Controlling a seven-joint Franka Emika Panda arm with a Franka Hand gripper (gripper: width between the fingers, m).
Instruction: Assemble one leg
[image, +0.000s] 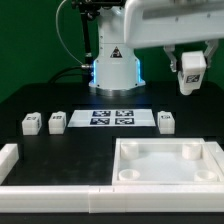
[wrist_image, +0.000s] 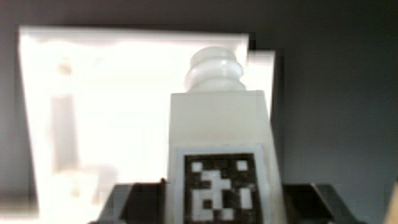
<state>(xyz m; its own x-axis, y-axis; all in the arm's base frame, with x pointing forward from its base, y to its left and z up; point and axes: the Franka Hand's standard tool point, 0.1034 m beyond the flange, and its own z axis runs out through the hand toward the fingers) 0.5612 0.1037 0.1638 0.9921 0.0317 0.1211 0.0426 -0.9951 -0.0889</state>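
Gripper (image: 190, 76) clenched on leg (wrist_image: 217, 120); its black-and-white marker tag (wrist_image: 221, 186) faces wrist camera

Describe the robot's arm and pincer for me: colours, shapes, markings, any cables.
The arm is glossy white with bulky rounded casings. Its base carries a black triangular mark and glows blue. A thin cable curves beside the base. The pincer has a white body and dark, blocky fingers.
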